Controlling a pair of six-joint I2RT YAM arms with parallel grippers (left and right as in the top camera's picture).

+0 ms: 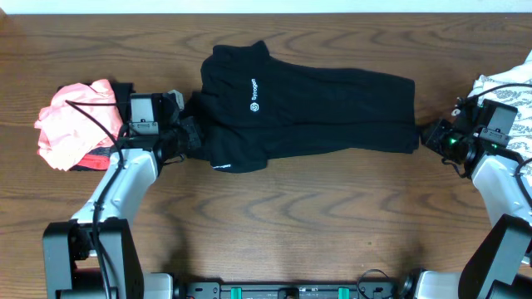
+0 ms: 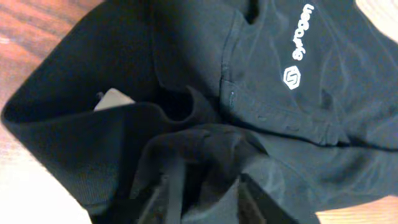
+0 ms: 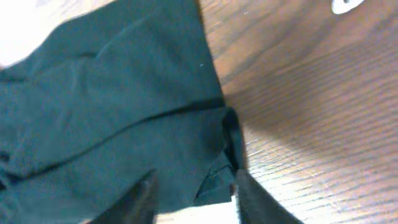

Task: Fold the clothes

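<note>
Overhead: black garment (image 1: 316,108) spread crosswise over the middle of the wood tabletop (image 1: 291,216), partly folded, long side running left to right, white logo (image 1: 254,98) face up on its left half. Coral-pink garment (image 1: 71,124) bunched at the far left edge, well apart from the black one. White leaf-patterned garment (image 1: 507,87) at the far right edge, partly out of frame. Left pincer (image 1: 189,133) sits at the black garment's left edge, hovering above the cloth; right pincer (image 1: 431,134) is at its right edge, just beside the hem; jaw gap not readable for either from up here. Left wrist: black garment (image 2: 186,68) fills nearly the whole view, rumpled, seams and a placket line showing, logo (image 2: 292,78) upper right, a small pale tag (image 2: 113,99) peeking out of a fold at left, wood only in the corners. Left pincer (image 2: 214,199) at the bottom, dark fingers (image 2: 168,193) hard to pick out on dark cloth, but they read as apart with cloth bunched below them. Right wrist: black garment (image 3: 106,112) covers the left half, bare tabletop (image 3: 311,93) on the right. Right pincer (image 3: 193,202) low in frame, fingers (image 3: 142,198) clearly apart, the garment's corner and hem lying below them, not pinched
</note>
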